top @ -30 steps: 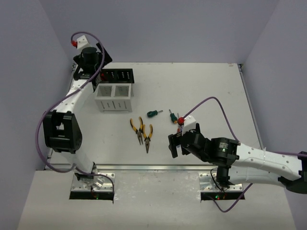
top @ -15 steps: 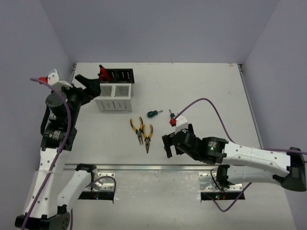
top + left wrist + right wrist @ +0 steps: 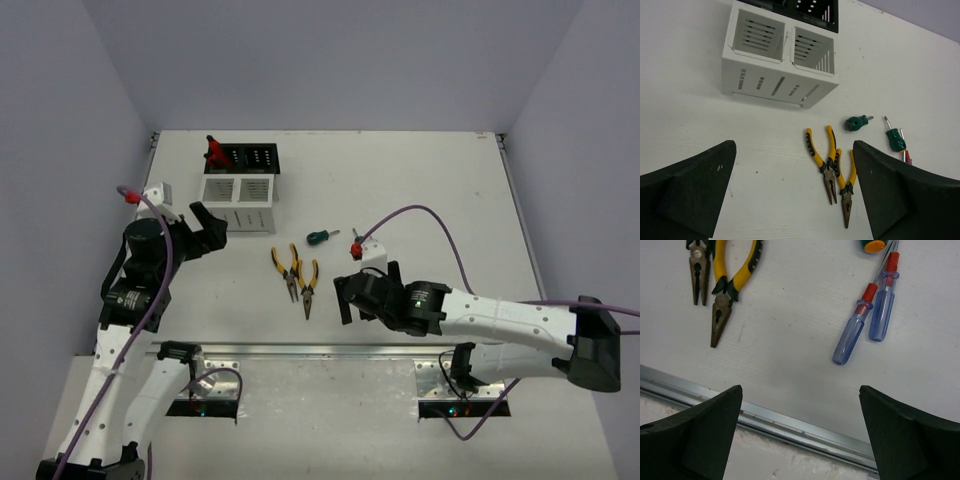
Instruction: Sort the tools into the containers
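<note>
White tabletop [image 3: 430, 180]: left gripper [image 3: 207, 230], jaws wide and unladen, hangs near-left of a white slotted plastic bin [image 3: 238, 203]; red-handled cutters [image 3: 214, 152] stand upright in the black perforated bin [image 3: 256, 158] behind it. Right of the white bin, two yellow-handled steel pliers [image 3: 289, 280] lie lengthwise, noses toward the near edge; farther right, the right gripper [image 3: 343, 297] gapes, unladen.

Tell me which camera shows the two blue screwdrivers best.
The right wrist view: both blue screwdrivers lie close up, with whole handles and red collars showing. In the top external view the right arm covers them. The left wrist view catches only a red bit low on the right.
</note>
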`<move>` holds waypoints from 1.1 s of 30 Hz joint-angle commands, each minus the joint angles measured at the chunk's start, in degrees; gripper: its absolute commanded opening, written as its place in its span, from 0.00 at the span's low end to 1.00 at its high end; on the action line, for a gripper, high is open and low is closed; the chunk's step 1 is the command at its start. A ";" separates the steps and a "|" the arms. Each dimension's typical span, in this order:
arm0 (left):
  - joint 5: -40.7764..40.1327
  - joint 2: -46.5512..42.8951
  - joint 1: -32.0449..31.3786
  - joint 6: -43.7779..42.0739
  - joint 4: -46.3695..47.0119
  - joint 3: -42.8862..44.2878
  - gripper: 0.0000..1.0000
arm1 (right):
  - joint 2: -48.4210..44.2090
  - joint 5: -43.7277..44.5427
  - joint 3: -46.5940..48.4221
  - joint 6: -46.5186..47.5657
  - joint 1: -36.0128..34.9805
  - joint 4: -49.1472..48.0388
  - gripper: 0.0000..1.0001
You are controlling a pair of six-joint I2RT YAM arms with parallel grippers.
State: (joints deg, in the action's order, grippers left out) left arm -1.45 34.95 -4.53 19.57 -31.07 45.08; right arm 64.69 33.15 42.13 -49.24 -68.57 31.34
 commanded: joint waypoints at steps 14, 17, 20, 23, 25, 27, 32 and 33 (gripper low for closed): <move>-10.21 -1.53 -1.76 3.60 -0.57 1.12 1.00 | 39.41 1.60 33.89 -10.82 6.23 16.42 0.90; -10.02 -1.03 -2.50 3.45 -0.57 1.10 1.00 | 42.61 -3.08 36.39 -2.73 7.22 11.22 0.83; -9.80 -0.57 -4.05 3.36 -0.57 1.14 1.00 | 41.97 -9.80 33.50 1.53 9.96 3.22 0.74; -9.89 0.11 -5.99 3.23 -0.57 1.06 1.00 | 41.39 -11.47 30.65 2.54 13.24 0.41 0.59; -9.82 0.74 -6.71 3.19 -0.57 0.99 1.00 | 41.67 -12.42 30.33 3.51 14.95 -0.89 0.51; -10.45 2.20 -6.76 3.23 -0.82 1.15 1.00 | 43.43 -12.67 31.81 4.75 15.87 -0.93 0.50; -10.70 4.95 -6.80 3.28 -1.45 1.67 1.00 | 47.67 -14.84 35.11 5.54 17.60 -0.93 0.48; -10.68 5.10 -6.74 3.28 -1.52 1.68 1.00 | 48.37 -15.35 35.76 5.49 18.02 -0.93 0.48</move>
State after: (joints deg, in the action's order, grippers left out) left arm -11.55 38.72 -10.92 22.81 -33.32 44.93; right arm 109.66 20.31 73.96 -45.43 -51.16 32.77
